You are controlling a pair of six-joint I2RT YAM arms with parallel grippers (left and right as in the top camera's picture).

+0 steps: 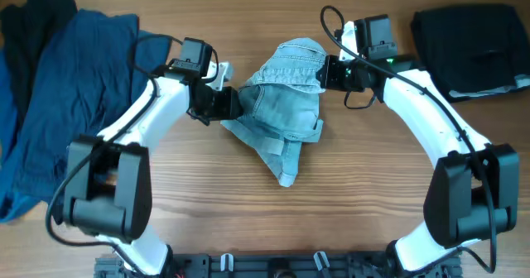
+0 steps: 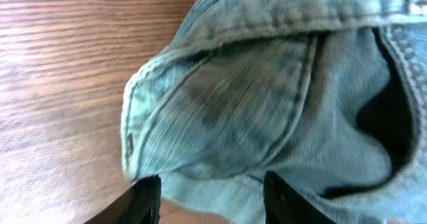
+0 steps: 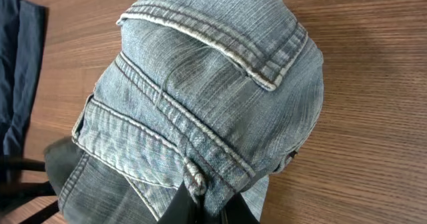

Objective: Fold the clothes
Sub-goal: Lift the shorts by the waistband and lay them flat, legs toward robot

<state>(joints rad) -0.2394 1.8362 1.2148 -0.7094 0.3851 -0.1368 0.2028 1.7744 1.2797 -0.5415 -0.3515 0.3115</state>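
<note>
The pale blue denim shorts point(image 1: 281, 104) lie bunched in a heap at the table's middle, one leg trailing toward the front. My left gripper point(image 1: 236, 103) is at the heap's left edge. In the left wrist view its fingers point(image 2: 213, 201) are about half open with a denim hem point(image 2: 267, 117) between them, not pinched. My right gripper point(image 1: 325, 73) is at the heap's upper right. In the right wrist view it point(image 3: 213, 201) is shut on a thick stitched seam of the shorts point(image 3: 200, 84), and the fabric bulges up in front of it.
A large dark navy garment point(image 1: 74, 88) lies spread over the table's left side, with a black piece at its far left corner. A folded black garment point(image 1: 472, 42) sits at the back right. Bare wood point(image 1: 356, 195) runs along the front.
</note>
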